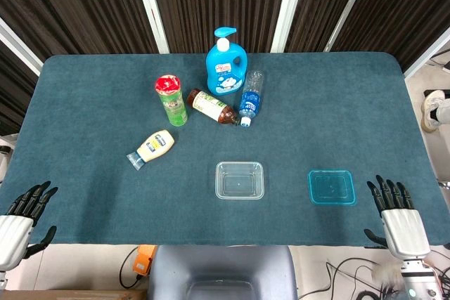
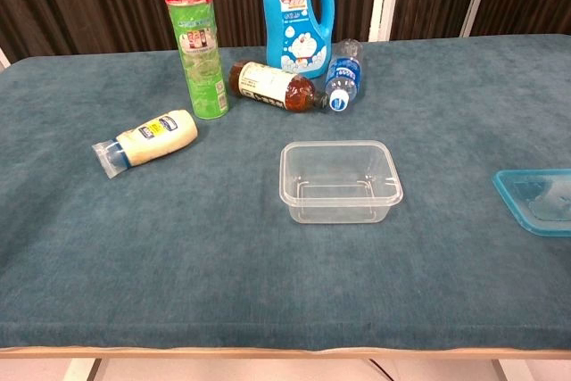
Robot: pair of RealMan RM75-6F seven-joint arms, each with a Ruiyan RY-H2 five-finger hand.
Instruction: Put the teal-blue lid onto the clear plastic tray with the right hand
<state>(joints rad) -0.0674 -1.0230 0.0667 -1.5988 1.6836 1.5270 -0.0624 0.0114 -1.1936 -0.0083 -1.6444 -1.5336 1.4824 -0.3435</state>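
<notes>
We see a tall blue detergent bottle (image 1: 226, 63), green chip canister (image 1: 171, 100), brown bottle (image 1: 211, 107), small water bottle (image 1: 251, 98) and mayonnaise tube (image 1: 152, 148) on the teal counter (image 1: 84, 103).

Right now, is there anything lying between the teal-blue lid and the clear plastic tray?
No. In the head view, only bare table cloth separates the teal-blue lid from the clear plastic tray; the chest view agrees.

Chest view chops the teal-blue lid (image 2: 540, 200) off at the right edge, so its far side past the clear plastic tray (image 2: 340, 180) doesn't show, and neither hand makes it into that view at all. Head view cuts the left hand (image 1: 20, 221) at the left edge, and the label print on the bottles behind the tray is too small to read.
</notes>
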